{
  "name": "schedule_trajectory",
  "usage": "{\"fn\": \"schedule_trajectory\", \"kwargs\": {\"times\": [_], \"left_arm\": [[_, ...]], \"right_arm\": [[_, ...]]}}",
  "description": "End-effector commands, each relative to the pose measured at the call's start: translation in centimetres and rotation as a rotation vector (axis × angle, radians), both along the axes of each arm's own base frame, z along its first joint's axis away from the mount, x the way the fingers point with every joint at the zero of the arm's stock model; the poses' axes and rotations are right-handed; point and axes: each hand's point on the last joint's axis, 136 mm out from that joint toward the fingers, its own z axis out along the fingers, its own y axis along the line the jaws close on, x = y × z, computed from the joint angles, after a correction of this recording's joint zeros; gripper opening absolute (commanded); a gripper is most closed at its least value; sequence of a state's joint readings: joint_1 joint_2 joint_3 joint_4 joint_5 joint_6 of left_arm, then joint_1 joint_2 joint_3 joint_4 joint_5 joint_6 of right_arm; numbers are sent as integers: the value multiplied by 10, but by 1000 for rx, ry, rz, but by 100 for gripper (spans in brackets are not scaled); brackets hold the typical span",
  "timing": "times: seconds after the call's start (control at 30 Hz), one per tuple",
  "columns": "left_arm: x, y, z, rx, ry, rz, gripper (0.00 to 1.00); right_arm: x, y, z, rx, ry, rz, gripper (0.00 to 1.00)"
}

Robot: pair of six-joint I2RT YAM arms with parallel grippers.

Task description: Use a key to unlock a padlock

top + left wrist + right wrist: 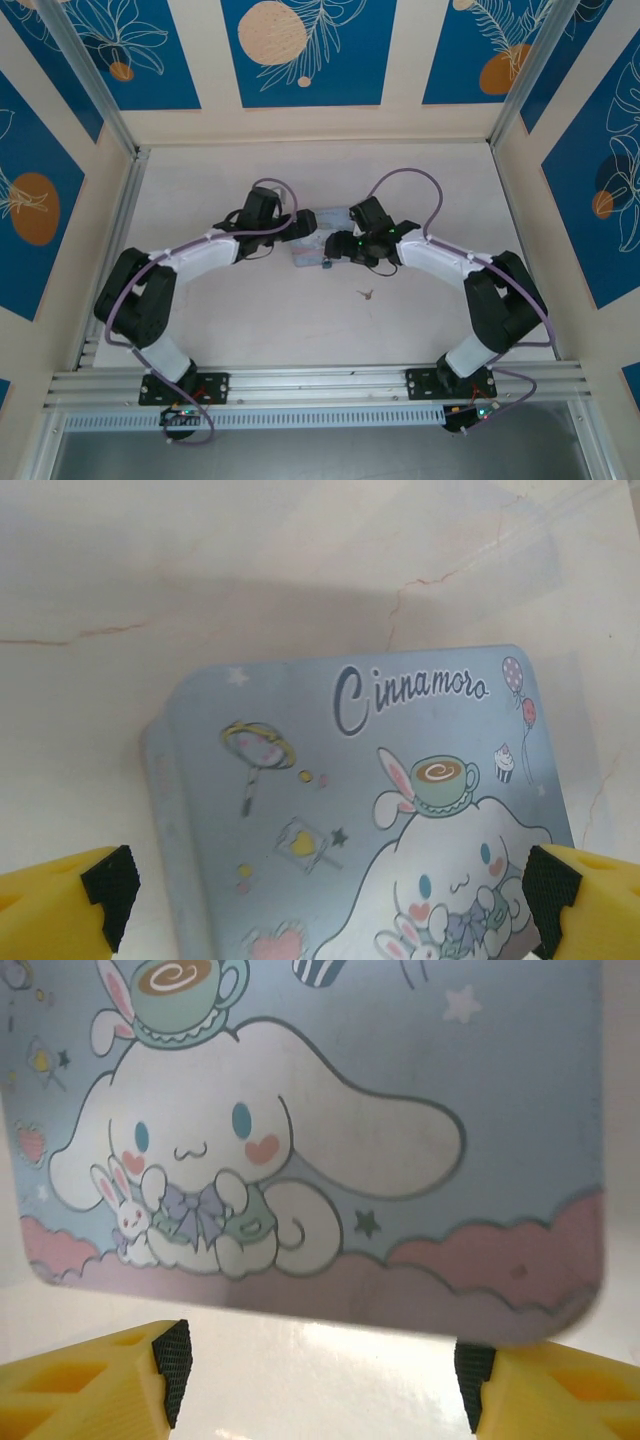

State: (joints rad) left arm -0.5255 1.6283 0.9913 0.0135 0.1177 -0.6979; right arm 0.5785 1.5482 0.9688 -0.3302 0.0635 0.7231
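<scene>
Top external view showed both arms reaching inward over the Cinnamoroll tin (310,236), left gripper (325,885) and right gripper (320,1370) both spread wide and holding nothing, probably to steady it, while the brass key (366,294) lay untouched on the table (250,330) nearby.

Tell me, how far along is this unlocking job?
Nothing looks done yet: the key lies alone on the table, away from both arms. In hand: the left gripper and right gripper, both open, face the cartoon tin from opposite sides, gripping nothing. Left: picking up the key, fitting it into the padlock and turning it. The padlock is small but visible at the near edge of the tin.
</scene>
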Motion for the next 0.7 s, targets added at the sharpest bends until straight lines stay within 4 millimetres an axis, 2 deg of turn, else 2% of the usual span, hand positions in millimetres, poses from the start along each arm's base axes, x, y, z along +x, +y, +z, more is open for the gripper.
{"fn": "schedule_trajectory", "kwargs": {"times": [0.0,0.13,0.23,0.33,0.47,0.67], "left_arm": [[0,33,14,24,-35,68,100],[-14,51,21,39,-29,82,100],[-29,52,20,10,-7,66,100],[-42,51,16,-29,17,61,100],[-46,49,15,-65,27,63,100],[-41,44,24,-71,17,47,100]], "right_arm": [[-21,-9,18,35,5,-1,74],[-48,-32,12,-15,34,-19,74],[-69,-46,0,-69,63,6,73],[-83,-51,-8,-122,76,60,67],[-88,-53,-14,-232,73,139,59],[-84,-53,-26,-418,74,238,48]]}}
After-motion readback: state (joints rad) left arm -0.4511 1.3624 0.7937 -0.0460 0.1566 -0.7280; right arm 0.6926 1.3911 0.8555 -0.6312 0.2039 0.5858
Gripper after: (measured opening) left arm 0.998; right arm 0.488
